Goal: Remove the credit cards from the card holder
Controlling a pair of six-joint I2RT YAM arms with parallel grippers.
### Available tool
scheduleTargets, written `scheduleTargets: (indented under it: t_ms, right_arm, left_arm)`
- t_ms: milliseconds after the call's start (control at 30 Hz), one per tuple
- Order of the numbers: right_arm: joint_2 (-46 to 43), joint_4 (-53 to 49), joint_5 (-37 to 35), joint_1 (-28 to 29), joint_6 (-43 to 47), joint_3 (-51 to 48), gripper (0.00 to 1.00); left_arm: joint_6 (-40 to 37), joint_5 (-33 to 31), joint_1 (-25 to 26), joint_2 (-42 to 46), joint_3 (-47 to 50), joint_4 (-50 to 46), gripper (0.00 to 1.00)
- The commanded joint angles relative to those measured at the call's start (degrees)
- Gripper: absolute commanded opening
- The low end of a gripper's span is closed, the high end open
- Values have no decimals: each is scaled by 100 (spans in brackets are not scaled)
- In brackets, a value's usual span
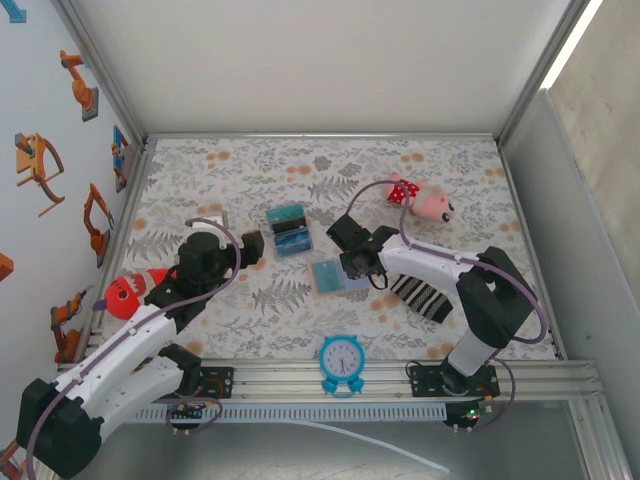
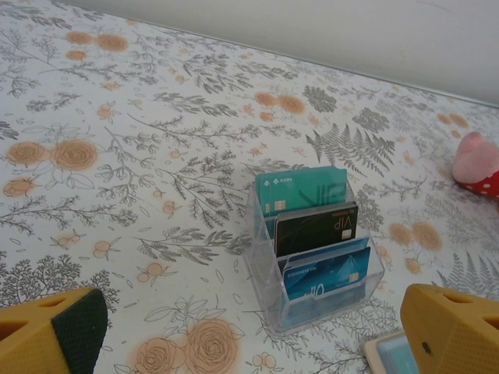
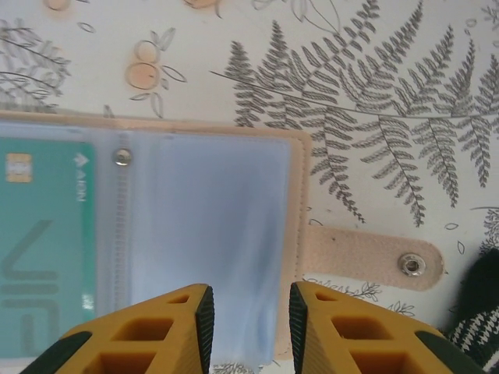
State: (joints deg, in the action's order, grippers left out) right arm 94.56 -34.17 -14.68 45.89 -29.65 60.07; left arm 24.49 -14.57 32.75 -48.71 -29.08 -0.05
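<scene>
The card holder point(image 1: 335, 277), a tan wallet, lies open on the floral table, its snap strap point(image 3: 374, 261) flat to the right. A teal credit card point(image 3: 47, 249) sits in its left sleeve; the pale blue right sleeve point(image 3: 210, 234) looks empty. My right gripper point(image 3: 249, 312) hovers over that right sleeve, pads a little apart, nothing between them; from above it point(image 1: 355, 262) is at the wallet's far right edge. My left gripper point(image 2: 249, 323) is wide open, short of a clear stand point(image 2: 312, 257) with teal, black and blue cards.
The clear stand point(image 1: 289, 230) is just beyond the wallet. A striped sock point(image 1: 420, 296) lies right of the wallet, a blue clock point(image 1: 342, 362) at the near edge, a pink plush toy point(image 1: 425, 202) at the far right, a red toy point(image 1: 130, 290) at the left.
</scene>
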Motion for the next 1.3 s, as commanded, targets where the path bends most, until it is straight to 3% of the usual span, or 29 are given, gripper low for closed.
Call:
scheduleTargets:
  t_ms: [0,233,567,833,1267]
  right_arm:
    - [-61,-79,-92,-101,-200,-160,32]
    - [-374,-19,45,-380,-359,-371,30]
    - [-987,960,1620,-592,-395,-720,27]
    - [-449,1897,2879,-722,-528,-787,26]
    - [353,2125,3216,-735,-499,-541,22]
  left_arm:
    - [-145,-283,252,-168,-193,-39,97]
    - [-160,-856,947,-667,-304,-6,97]
    - [533,-1464,1738,-1753,-445,-53,97]
    - [908,-1178,1822,-2672,-627,87,97]
    - [1085,-1029,1940,-3748,-1013,265,97]
